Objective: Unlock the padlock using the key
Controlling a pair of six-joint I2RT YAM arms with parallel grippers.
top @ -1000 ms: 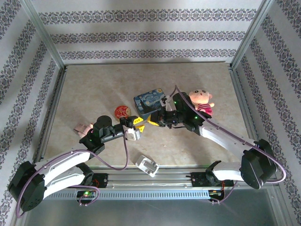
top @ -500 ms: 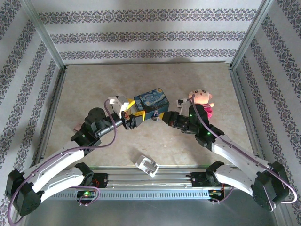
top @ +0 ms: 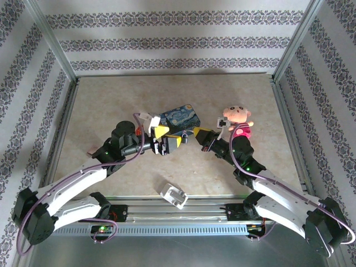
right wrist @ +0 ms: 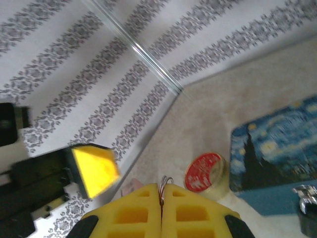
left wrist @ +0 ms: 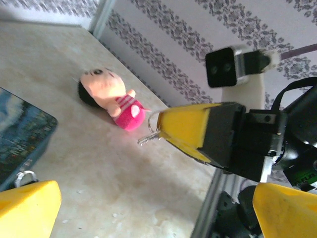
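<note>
My right gripper [top: 196,133] is shut on the key [left wrist: 147,138], a thin grey sliver with a wire ring that sticks out of the yellow fingers [left wrist: 190,130]. In the right wrist view the ring [right wrist: 166,182] peeks up between the closed pads. The padlock [right wrist: 307,200], dark with a silvery shackle, hangs from the front of the blue painted tin [top: 181,118]; its shackle [left wrist: 24,176] shows beside my left finger. My left gripper [top: 168,138] is open just left of the right one, facing it, with nothing between its fingers [left wrist: 27,208].
A pink plush doll [top: 237,119] lies right of the tin. The red-and-gold disc [right wrist: 205,171] sits left of the tin. A white blocky plug [top: 173,194] rests near the front rail. A small pink item [top: 97,150] lies at the left.
My left gripper swung up from the front toward the tin and now faces the right gripper. My right gripper rose and moved to the right, still holding the key.
</note>
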